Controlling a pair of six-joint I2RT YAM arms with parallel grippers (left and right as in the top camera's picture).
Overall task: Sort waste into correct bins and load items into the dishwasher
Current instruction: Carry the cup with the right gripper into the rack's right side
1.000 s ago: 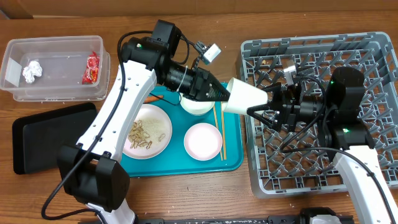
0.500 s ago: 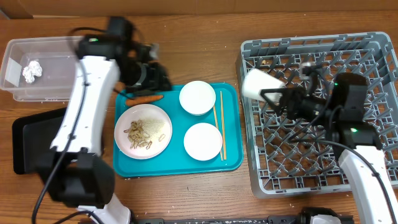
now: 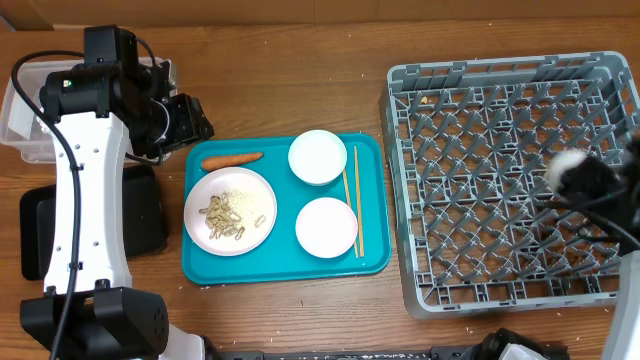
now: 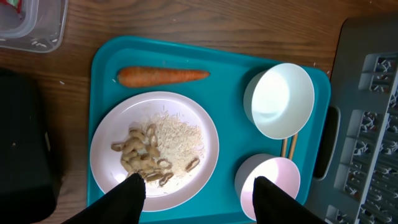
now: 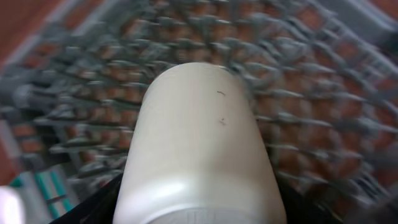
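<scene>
The brown wooden tabletop (image 3: 300, 85) carries a teal tray (image 3: 372, 262) and the grey dish rack (image 3: 490, 190). The right gripper (image 5: 196, 210) clasps the whitish cup (image 5: 199, 137), blurred, over the rack's right side. The left gripper (image 4: 202, 198) hangs spread wide and empty above the tray

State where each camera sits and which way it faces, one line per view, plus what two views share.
Overhead: above the table, facing down on teal tray and dish rack; left arm, right arm show.
Left wrist: on the left arm, facing down on the tray; open left end effector tips at bottom.
Right wrist: faces along the held cup toward the blurred rack; dark fingers flank it.
Shared: overhead and left wrist show the carrot.
</scene>
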